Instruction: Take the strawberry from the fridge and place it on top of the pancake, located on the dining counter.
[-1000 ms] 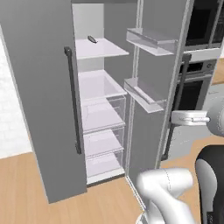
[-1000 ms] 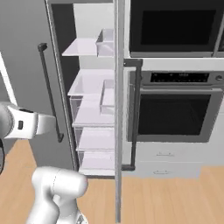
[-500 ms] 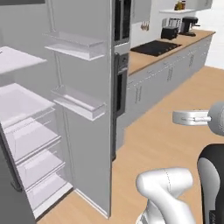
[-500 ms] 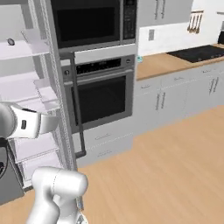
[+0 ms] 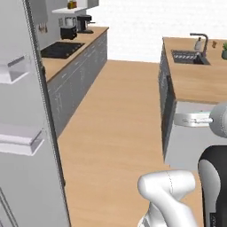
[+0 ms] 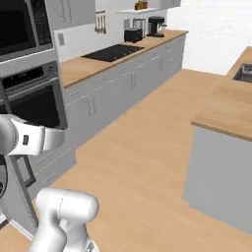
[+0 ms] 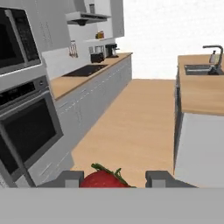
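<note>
My hand (image 7: pixel 113 179) grips the strawberry (image 7: pixel 103 178) at the frame's bottom; driving toward the table (image 7: pixel 202 94), a jolt could shake it loose.

Black stovetop (image 6: pixel 109 52) on the wall counter (image 6: pixel 93 65), coffee maker (image 6: pixel 156 25) and toaster (image 6: pixel 133 34) farther along

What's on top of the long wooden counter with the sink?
The light wooden dining counter carries a dark sink with a curved tap and a small green plant. Its far end is cut off, so no pancake is visible.
</note>
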Controlling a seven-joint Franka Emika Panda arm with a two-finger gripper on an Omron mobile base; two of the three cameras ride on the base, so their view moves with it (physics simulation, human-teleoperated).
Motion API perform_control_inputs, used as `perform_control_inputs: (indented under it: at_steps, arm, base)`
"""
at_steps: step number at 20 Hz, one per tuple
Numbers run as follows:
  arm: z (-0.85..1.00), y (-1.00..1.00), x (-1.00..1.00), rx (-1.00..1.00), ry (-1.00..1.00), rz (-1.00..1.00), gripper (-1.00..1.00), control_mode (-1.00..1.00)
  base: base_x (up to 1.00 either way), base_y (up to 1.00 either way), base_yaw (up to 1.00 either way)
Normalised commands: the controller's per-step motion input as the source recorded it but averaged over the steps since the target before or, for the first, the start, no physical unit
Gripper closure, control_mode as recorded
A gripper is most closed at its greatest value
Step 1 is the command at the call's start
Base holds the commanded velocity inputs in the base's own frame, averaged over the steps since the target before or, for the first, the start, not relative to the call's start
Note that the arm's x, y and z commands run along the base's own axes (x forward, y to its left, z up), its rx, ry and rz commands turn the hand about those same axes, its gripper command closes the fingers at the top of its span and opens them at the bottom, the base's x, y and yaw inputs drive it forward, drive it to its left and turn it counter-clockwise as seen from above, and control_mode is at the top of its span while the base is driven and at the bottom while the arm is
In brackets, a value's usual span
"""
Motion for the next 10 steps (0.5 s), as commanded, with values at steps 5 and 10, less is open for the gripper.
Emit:
perform_control_inputs:
  at_steps: [5,10]
  arm:
    - [0.00,0.00,0.00,0.00,0.00,0.00,1.00,1.00]
    - [0.00,0.00,0.00,0.00,0.00,0.00,1.00,1.00]
  base:
    - [0.00,-0.92,-0.65]
    - [0.15,-1.00,-0.27]
